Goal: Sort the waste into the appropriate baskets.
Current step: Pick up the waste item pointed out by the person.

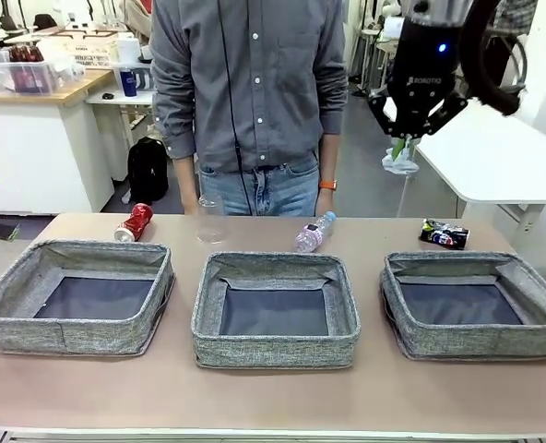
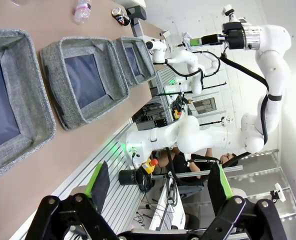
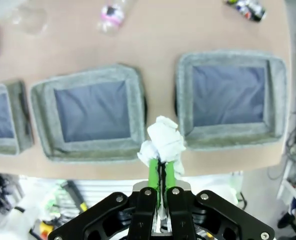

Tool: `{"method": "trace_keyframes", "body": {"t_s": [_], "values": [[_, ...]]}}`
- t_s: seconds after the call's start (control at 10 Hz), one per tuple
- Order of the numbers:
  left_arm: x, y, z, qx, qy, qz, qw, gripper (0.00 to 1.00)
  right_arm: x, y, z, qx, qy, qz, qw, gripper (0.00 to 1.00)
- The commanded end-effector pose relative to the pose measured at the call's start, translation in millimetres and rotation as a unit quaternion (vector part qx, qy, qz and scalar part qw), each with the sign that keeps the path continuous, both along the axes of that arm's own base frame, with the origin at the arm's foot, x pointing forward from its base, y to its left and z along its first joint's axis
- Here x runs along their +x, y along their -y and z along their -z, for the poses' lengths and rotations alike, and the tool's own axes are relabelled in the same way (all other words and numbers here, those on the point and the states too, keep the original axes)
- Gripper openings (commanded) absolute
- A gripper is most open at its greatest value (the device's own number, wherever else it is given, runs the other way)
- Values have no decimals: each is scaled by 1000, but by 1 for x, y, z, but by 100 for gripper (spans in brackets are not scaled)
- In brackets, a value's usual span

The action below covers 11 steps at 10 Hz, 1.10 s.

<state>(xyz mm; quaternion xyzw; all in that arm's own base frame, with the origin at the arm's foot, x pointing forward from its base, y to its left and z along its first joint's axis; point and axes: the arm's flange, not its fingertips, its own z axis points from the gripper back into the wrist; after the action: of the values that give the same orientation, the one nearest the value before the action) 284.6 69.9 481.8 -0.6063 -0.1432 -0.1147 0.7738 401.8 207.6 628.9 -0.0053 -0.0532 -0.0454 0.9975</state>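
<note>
We judged the sorting barely begun. The left basket point(image 1: 70, 337), the middle basket point(image 1: 275, 351) and the right basket point(image 1: 480, 341) all showed bare dark bases with nothing in them.

The right pincer point(image 1: 405, 143) hung high above the right end of the tabletop point(image 1: 273, 397). Its green pads were closed almost together on the crumpled white paper ball point(image 3: 164, 140), which bulged out beyond the tips. In the right wrist view the ball sat in line with the gap between the middle and right baskets, so we could not tell which one it was meant for.

The left pincer point(image 2: 159, 185) was spread wide with nothing between its fingers. It was at the left end of the tabletop, looking along the row of baskets.

Four pieces lay on the tabletop along the far side, near the person point(image 1: 250, 92) and outside every basket:
- The crushed red can point(image 1: 135, 221) lay beyond the left basket.
- The clear plastic cup point(image 1: 210, 221) and the clear bottle with pink label point(image 1: 314, 233) lay beyond the middle basket.
- The crushed dark multicoloured can point(image 1: 444, 233) lay beyond the right basket.

By our reckoning one piece was in the air and waiting to be dropped, and the other four were untouched.
</note>
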Motion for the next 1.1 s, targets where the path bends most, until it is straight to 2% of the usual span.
{"method": "trace_keyframes", "body": {"t_s": [0.0, 0.1, 0.2, 0.3, 0.4, 0.5, 0.6, 0.7, 0.8, 1.0], "values": [[-2, -1, -2, -10, 10, 2, 1000, 100, 0, 5, 5, -12, -5, 3, 1000, 0], [-2, -1, -2, -10, 10, 2, 1000, 100, 0, 0, 0, 0, 0, 0, 1000, 4], [-2, -1, -2, -10, 10, 2, 1000, 100, 4, -15, 30, 53, -19, -14, 998, 4], [-2, -1, -2, -10, 10, 2, 1000, 100, 7, -53, 14, 36, 11, -35, 999, 4], [-2, -1, -2, -10, 10, 2, 1000, 100, 9, -98, -15, 8, 29, -26, 999, 4], [-2, -1, -2, -10, 10, 2, 1000, 100, 7, -140, -41, -28, 11, -6, 1000, 4], [-2, -1, -2, -10, 10, 2, 1000, 100, -1, -172, -62, -66, 7, 4, 998, 4], [-2, -1, -2, -10, 10, 2, 1000, 100, -8, -190, -76, -80, -10, 8, 997, 4], [-2, -1, -2, -10, 10, 2, 1000, 100, -16, -202, -89, -96, -6, 20, 995, 4], [-2, -1, -2, -10, 10, 2, 1000, 100, -33, -213, -122, -128, 34, 12, 991, 4]]}}
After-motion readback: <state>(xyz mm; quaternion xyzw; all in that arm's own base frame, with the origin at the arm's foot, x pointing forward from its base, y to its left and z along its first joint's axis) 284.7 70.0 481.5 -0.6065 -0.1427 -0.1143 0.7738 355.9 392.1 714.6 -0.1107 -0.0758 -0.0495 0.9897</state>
